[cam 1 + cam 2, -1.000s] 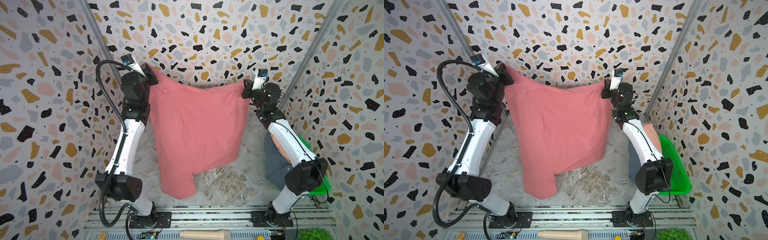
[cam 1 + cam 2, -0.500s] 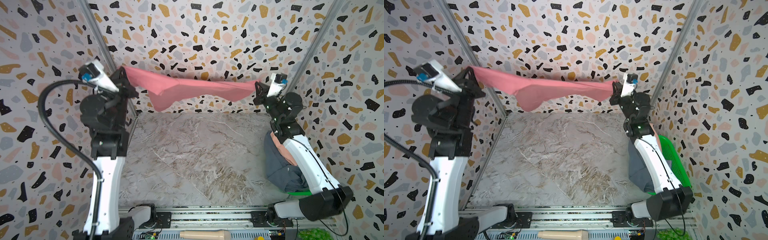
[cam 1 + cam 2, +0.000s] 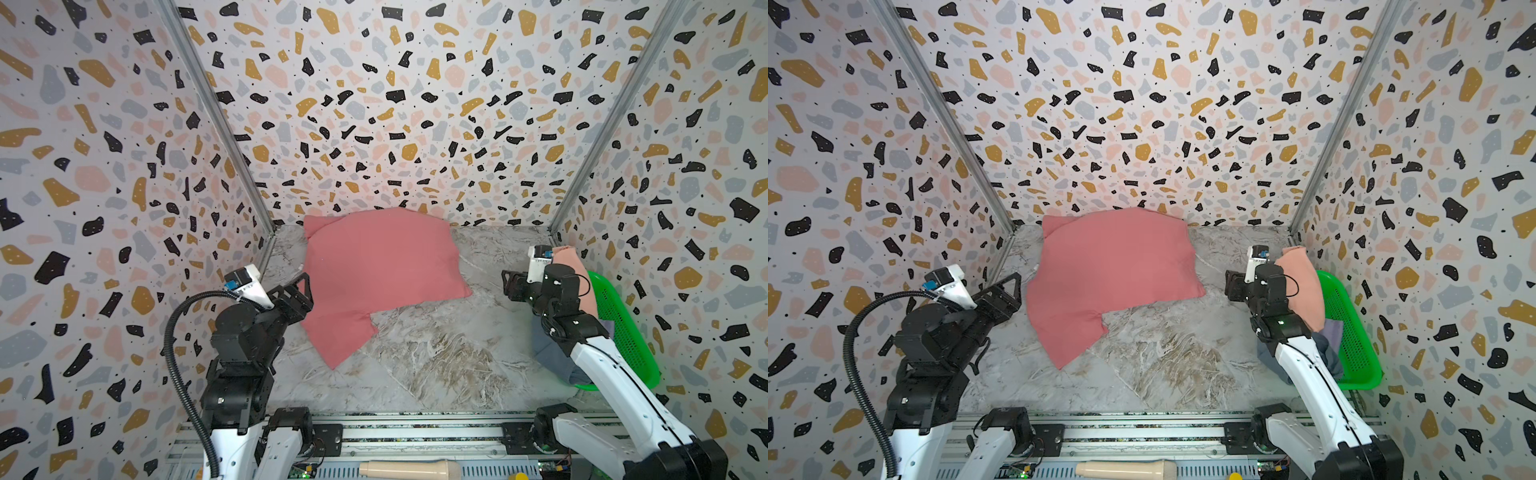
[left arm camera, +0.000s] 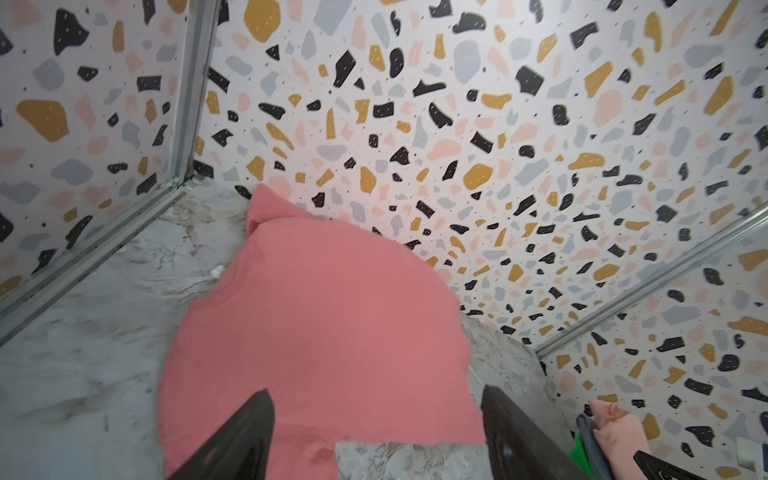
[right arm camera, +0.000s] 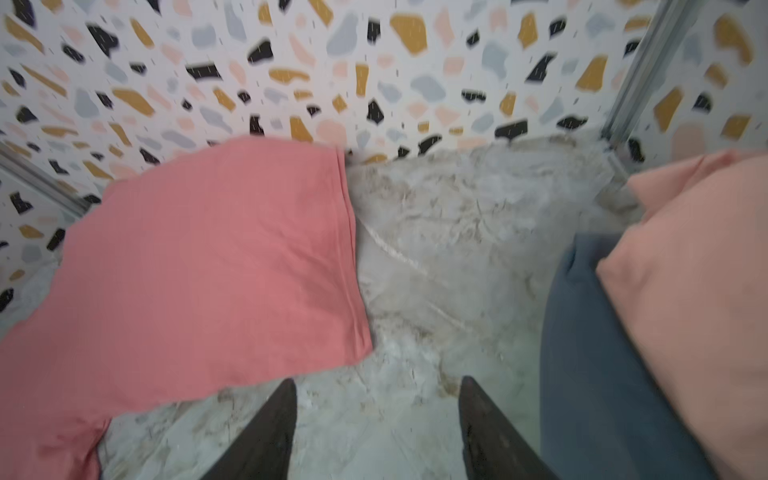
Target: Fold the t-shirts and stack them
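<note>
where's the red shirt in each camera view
In a top view: red shirt, centre back, spread out.
In a top view: red shirt, centre back too.
Left wrist: red shirt fills the middle, ahead of the left gripper.
Right wrist: red shirt ahead of the right gripper, off to one side.
Shared landmark: peach shirt, visible in all four.

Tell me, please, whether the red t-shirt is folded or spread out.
Spread out: the red t-shirt lies open on the table, body wide, one sleeve sticking out.
</note>
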